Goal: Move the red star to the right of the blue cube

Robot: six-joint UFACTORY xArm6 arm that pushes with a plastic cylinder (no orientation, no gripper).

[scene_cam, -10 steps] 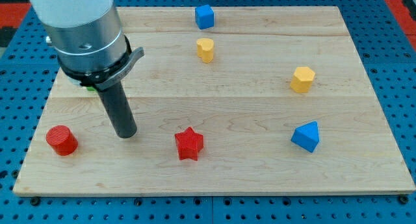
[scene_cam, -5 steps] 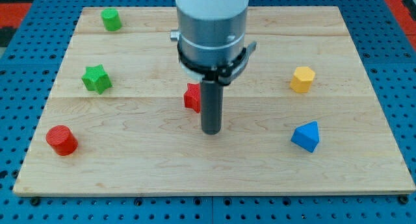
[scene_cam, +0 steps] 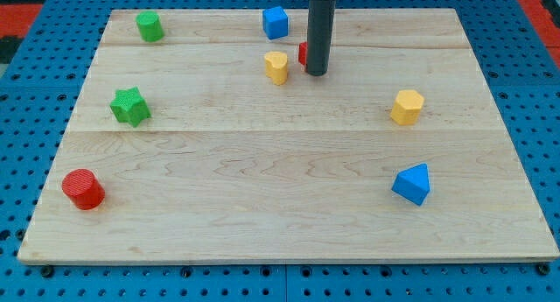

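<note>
- My tip (scene_cam: 317, 73), the lower end of the straight dark rod, sits on the wooden board (scene_cam: 289, 223) near the view's top, a bit right of centre.
- No claw on this rig, just the rod, so nothing to call apart or together.
- Small red star block (scene_cam: 303, 52) is almost fully hidden behind the rod; only a red sliver shows at the rod's left edge, shape can't be confirmed here.
- That red sliver touches the rod in the view; real contact can't be told.
- Blue cube (scene_cam: 275, 23) sits at the view's top, up and left of the tip, near the board's top edge.
- The red sliver lies below and to the right of the blue cube, near it but apart.
- Small yellow block (scene_cam: 276, 66), shape unclear, just left of the tip, below the blue cube, apart from the rod.
- Yellow hexagonal block (scene_cam: 407, 107) at the view's right, well apart from the tip.
- Blue wedge-like block (scene_cam: 412, 184) at lower right.
- Green cylinder-like block (scene_cam: 150, 26) at top left.
- Green star block (scene_cam: 130, 106) at the left, below it.
- Red cylinder (scene_cam: 83, 189) at lower left, near the board's left edge.
- Board rests on a blue perforated surface (scene_cam: 26, 118).
</note>
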